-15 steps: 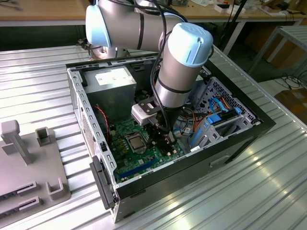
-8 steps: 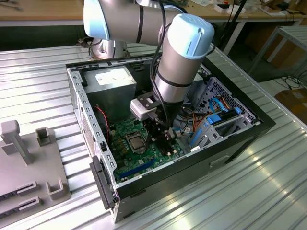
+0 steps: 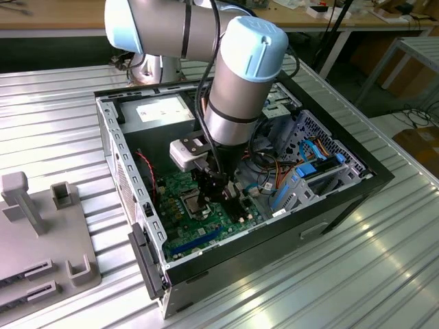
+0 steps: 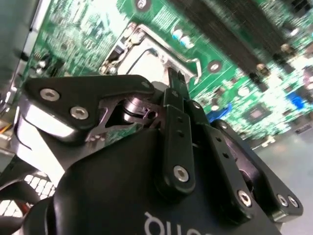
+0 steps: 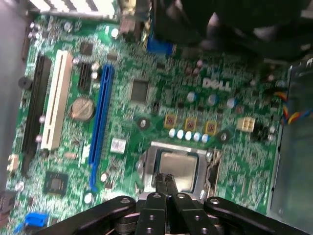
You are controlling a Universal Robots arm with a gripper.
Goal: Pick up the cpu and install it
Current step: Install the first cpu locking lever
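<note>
The cpu point(image 5: 178, 167) is a pale silvery square lying flat inside the silver-framed socket point(image 5: 211, 169) on the green motherboard point(image 5: 146, 117). In the second wrist view the cpu point(image 4: 149, 58) lies just beyond the fingertips. My gripper point(image 5: 165, 179) hangs close over the near edge of the socket. Its two black fingers point(image 5: 171, 182) are pressed together with nothing between them. In the exterior view my gripper point(image 3: 219, 190) is down inside the open computer case point(image 3: 343, 199), just to the exterior view's right of the socket point(image 3: 190, 201).
Long blue point(image 5: 100, 127) and white point(image 5: 55, 100) slots and a coin battery point(image 5: 82, 108) lie beside the socket. Cables and a blue drive bracket point(image 3: 309, 171) crowd the case at the exterior view's right. A grey fixture point(image 3: 41, 233) stands on the ribbed table at the left.
</note>
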